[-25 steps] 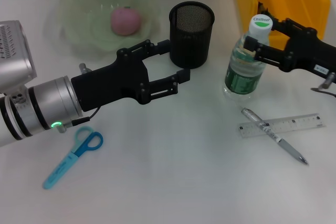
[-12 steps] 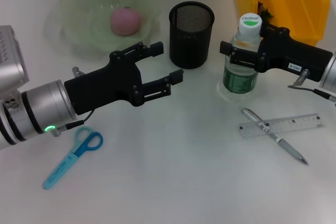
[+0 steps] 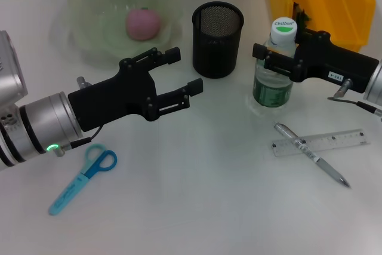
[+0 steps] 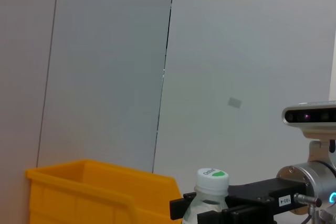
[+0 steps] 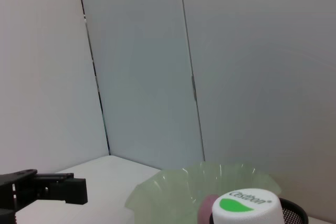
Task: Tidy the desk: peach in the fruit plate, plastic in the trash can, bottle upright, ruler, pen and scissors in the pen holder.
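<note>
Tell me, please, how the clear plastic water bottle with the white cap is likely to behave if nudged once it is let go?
The clear plastic water bottle stands upright, tall over a narrow base, so it would probably tip rather than slide. Being round, it would likely roll if it fell. The right gripper is closing around its neck; the thin wall may flex under a firm squeeze.

A white bench (image 3: 197, 207) is seen, evenly lit, with soft shadows cast on it. Behind it, pale grey wall panels (image 4: 110, 66) are divided by thin dark vertical seams. A small grey rectangular mark (image 4: 235, 103) is visible on one panel.
</note>
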